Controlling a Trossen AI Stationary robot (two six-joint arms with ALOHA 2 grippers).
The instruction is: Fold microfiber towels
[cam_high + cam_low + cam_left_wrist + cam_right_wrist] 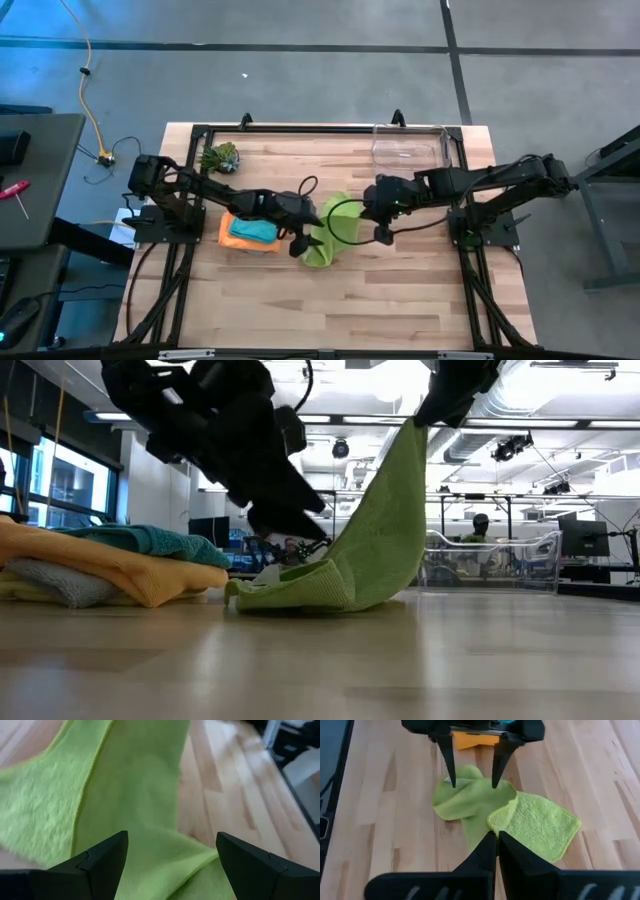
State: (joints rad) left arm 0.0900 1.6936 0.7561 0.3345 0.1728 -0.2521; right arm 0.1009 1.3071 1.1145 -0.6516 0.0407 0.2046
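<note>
1. While one corner of the lime green towel (330, 232) is lifted, its other end lies bunched on the desk (400, 300).
2. Right gripper (496, 836) holds that raised corner, jaws clamped on the cloth.
3. Left gripper (472, 784) points down at the bunched end, jaws apart.
4. Folded towels (250, 232) are stacked beside it.

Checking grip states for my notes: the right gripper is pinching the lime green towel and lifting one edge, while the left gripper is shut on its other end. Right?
Not quite. The left gripper is open, fingers spread over the lime green towel, as the right wrist view shows. The right gripper does pinch and lift one edge.
</note>
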